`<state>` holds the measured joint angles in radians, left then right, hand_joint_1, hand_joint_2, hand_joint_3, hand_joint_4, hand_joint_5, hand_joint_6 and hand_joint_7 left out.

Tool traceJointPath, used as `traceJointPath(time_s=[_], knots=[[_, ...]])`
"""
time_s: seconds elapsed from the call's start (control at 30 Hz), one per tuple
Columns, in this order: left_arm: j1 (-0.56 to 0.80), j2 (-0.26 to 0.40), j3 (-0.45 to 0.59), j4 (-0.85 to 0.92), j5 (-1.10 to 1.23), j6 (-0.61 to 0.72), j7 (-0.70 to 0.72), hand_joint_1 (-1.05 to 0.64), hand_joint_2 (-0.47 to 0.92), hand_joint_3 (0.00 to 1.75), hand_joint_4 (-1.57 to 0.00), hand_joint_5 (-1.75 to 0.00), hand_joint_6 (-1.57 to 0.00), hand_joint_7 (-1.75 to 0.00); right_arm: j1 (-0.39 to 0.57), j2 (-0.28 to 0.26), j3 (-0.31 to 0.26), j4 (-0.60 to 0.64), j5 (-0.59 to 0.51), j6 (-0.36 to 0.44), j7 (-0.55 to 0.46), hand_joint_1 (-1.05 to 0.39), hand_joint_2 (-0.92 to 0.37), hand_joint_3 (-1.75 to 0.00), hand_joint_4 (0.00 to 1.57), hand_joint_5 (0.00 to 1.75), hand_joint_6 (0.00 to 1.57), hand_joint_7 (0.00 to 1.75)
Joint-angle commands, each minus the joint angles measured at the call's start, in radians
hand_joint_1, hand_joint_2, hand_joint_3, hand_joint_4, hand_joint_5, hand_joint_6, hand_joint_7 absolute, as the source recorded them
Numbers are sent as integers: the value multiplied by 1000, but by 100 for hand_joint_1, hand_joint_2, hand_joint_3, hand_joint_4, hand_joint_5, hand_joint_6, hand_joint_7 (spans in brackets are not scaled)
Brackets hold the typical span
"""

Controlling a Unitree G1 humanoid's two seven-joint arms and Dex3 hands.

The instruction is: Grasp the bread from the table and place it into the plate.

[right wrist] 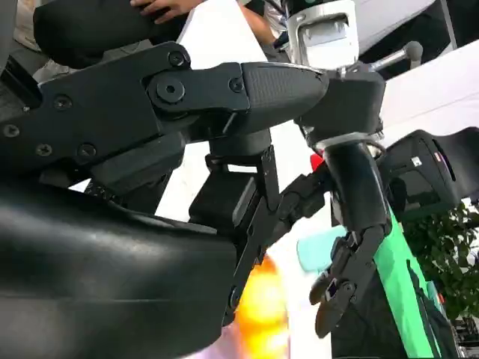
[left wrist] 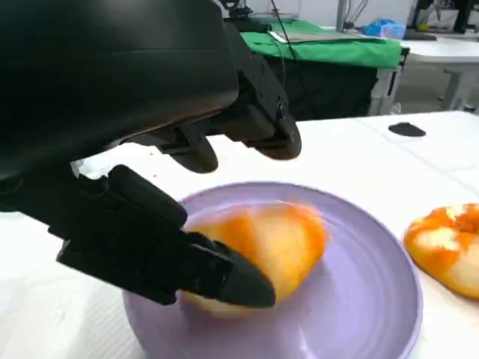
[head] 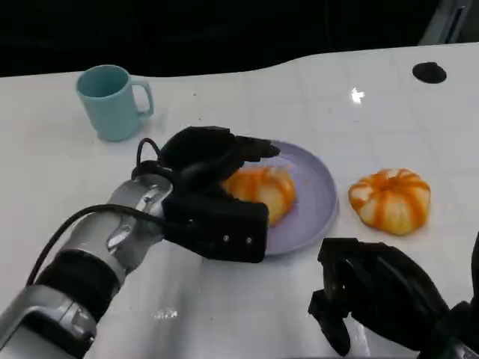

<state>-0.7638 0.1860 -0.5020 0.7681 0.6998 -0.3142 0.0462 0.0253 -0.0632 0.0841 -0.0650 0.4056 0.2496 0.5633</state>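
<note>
Although the bread [head: 258, 193] already lies inside the purple plate [head: 318, 187], the left hand [head: 213, 187] is around it, so the task looks nearly done but not finished. In the left wrist view the lower finger [left wrist: 194, 265] lies against the near side of the bread and the upper fingers [left wrist: 262, 127] arch above it with some air between. I judge this a loose hold or a release in progress; from these pictures I cannot tell if the fingers really press the bread. What seems to be left is to spread the fingers fully and take the hand off the plate without dragging the bread.

A 2nd piece of bread [head: 390, 200] rests on the white surface [head: 224, 314] just beside the plate, at about 3 o'clock from it. If the task means this one too, it is not yet touched. The right hand [head: 367, 295] hangs well above the surface at about 5 o'clock from the plate, with its fingers curled in and nothing in them.

A teal mug [head: 112, 101] stands at about 10 o'clock from the plate, well apart from it. A small dark round object [head: 429, 72] lies far off at about 2 o'clock. Nothing stands in the way of lifting the left hand; only the plate rim and the bread itself are close to the fingers.
</note>
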Motion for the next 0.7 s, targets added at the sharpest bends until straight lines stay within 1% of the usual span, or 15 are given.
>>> traceJointPath(time_s=[0.03, 0.17, 0.3, 0.37, 0.43, 0.47, 0.5, 0.53, 0.57, 0.6, 0.63, 0.67, 0.7], knots=[[36, 46, 8, -58, -17, -13, -34, -65, 92, 17, -30, -39, -45, 0, 6, -7, -8, -11, 7, -1, -3, -90, -92, -36, 129, 155, 111, 148], [66, 65, 20, -112, -43, -12, -75, -66, 92, 18, -30, -39, -47, -1, 5, -8, -10, -10, 8, 3, -5, -90, -92, -36, 129, 154, 111, 148], [90, 90, 21, -146, -43, -25, -77, -65, 92, 18, -32, -41, -48, -1, 5, -7, -7, -10, 7, -1, -3, -91, -92, -36, 129, 154, 111, 148], [109, 96, 33, -165, -55, -35, -66, -64, 92, 19, -35, -43, -50, -3, 7, -5, -7, -14, 12, 5, -4, -91, -92, -36, 129, 154, 111, 148], [144, 98, 59, -197, -86, -55, -55, -63, 92, 18, -41, -47, -56, -5, 9, -3, -6, -19, 12, 7, -8, -91, -92, -36, 129, 155, 111, 149], [164, 98, 75, -216, -108, -65, -56, -62, 92, 18, -44, -56, -61, -7, 9, -3, -5, -20, 10, 6, -9, -91, -92, -36, 129, 155, 111, 149], [193, 94, 99, -246, -148, -67, -70, -61, 92, 18, -43, -66, -64, -7, 9, -4, -4, -22, 9, 7, -10, -91, -92, -36, 129, 156, 111, 149], [222, 88, 121, -276, -188, -63, -87, -60, 92, 18, -44, -90, -71, -11, 8, -5, -4, -24, 8, 10, -12, -91, -92, -36, 130, 156, 111, 150], [245, 82, 139, -302, -222, -55, -103, -59, 92, 17, -44, -101, -75, -13, 8, -5, -3, -25, 8, 13, -15, -92, -92, -36, 130, 156, 112, 150], [277, 71, 163, -337, -275, -41, -128, -59, 92, 17, -45, -107, -78, -15, 9, -4, -4, -26, 9, 13, -16, -92, -92, -36, 130, 156, 112, 150], [304, 62, 182, -367, -322, -31, -150, -58, 92, 15, -46, -118, -81, -20, 9, -3, -4, -27, 11, 13, -17, -92, -92, -36, 130, 157, 112, 151], [322, 56, 195, -390, -354, -22, -167, -57, 92, 15, -47, -130, -75, -44, 9, -2, -4, -27, 11, 13, -17, -91, -92, -36, 130, 157, 112, 151], [353, 43, 217, -426, -424, -8, -204, -57, 92, 14, -48, -134, -67, -62, 9, -2, -5, -28, 12, 14, -18, -91, -92, -36, 130, 157, 112, 151]])
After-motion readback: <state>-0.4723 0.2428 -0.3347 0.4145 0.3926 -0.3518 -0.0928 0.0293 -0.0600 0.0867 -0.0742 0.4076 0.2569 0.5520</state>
